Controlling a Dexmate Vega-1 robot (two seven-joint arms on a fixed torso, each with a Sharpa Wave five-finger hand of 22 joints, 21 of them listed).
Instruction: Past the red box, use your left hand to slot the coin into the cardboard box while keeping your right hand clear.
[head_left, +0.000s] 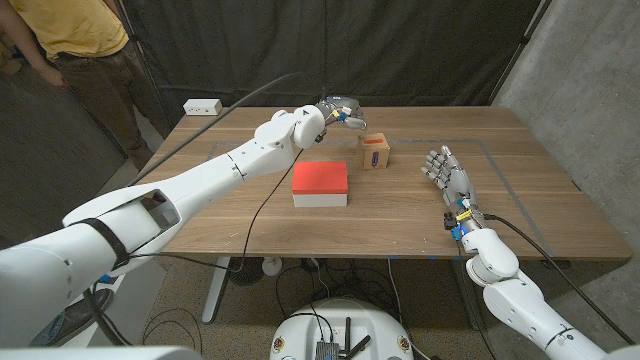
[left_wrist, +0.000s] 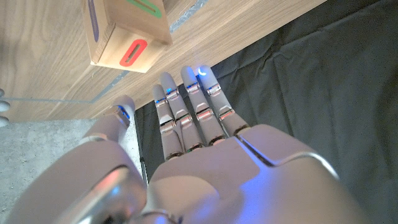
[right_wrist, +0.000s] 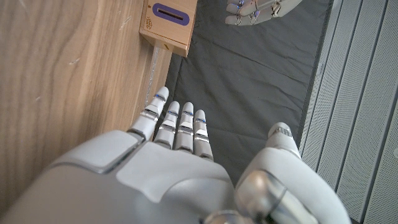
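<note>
We are reaching our left hand (head_left: 338, 111) past the red box (head_left: 320, 183), fingers spread and holding nothing we can see, near the cardboard box (head_left: 375, 152); its coloured slots are showing no readable writing. Our right hand (head_left: 444, 172) is waiting open, apart.

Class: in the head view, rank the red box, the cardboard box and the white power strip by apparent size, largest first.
1. red box
2. cardboard box
3. power strip, though it lies farther from the camera, so its rank against the cardboard box is unsure.

Left arm (head_left: 220, 170) was stretched far forward, left hand (head_left: 338, 111) raised, right hand (head_left: 446, 172) held upright, fingers apart
</note>
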